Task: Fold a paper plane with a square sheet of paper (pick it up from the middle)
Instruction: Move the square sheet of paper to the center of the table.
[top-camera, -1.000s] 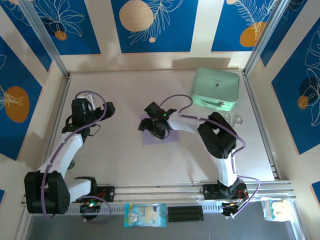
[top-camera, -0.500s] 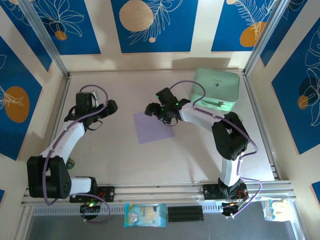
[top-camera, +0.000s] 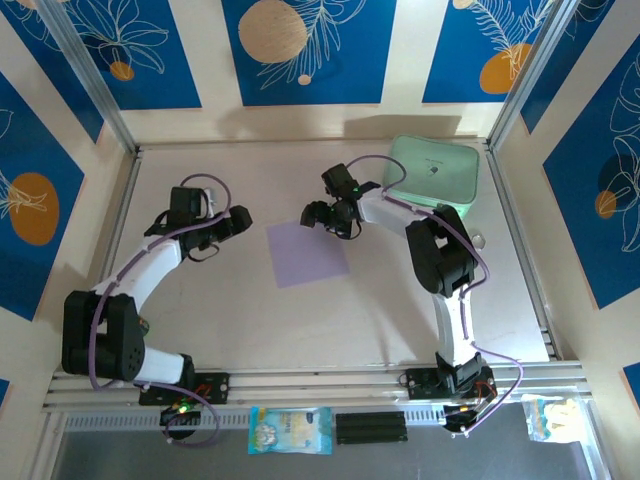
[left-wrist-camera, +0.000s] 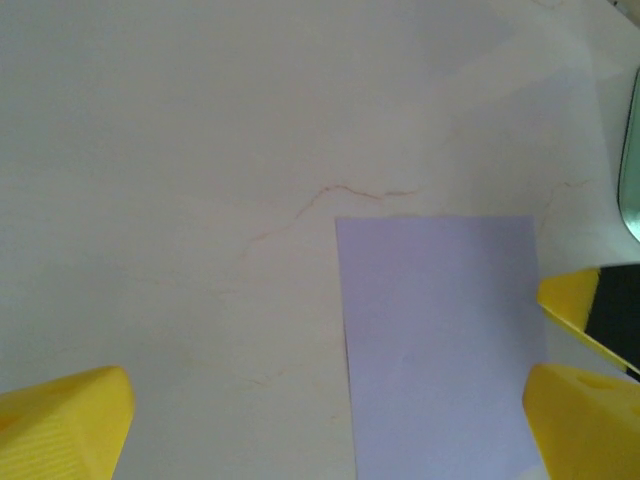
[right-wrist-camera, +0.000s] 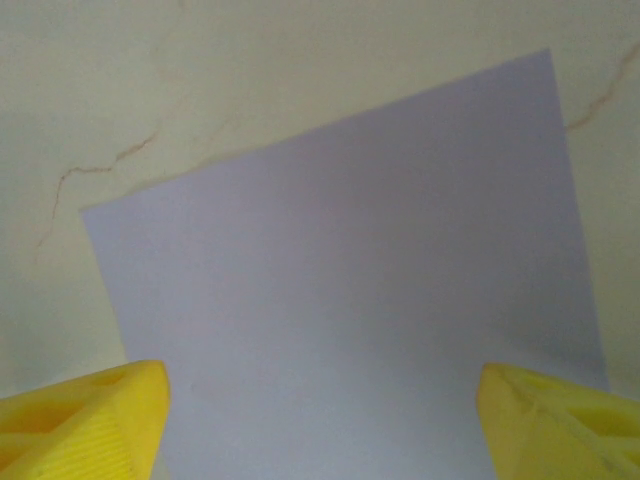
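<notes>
A mint-green rounded case lies at the far right corner of the pale bench. Past the bench's near edge lie a blue snack packet and, just beside it, a black block.

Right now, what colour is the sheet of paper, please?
Pale lilac paper, clearest in right wrist view.

No text, label or number is legible

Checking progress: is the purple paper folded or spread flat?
Spread flat: the paper lies on the table as a plain square, no crease visible from either wrist camera.
</notes>
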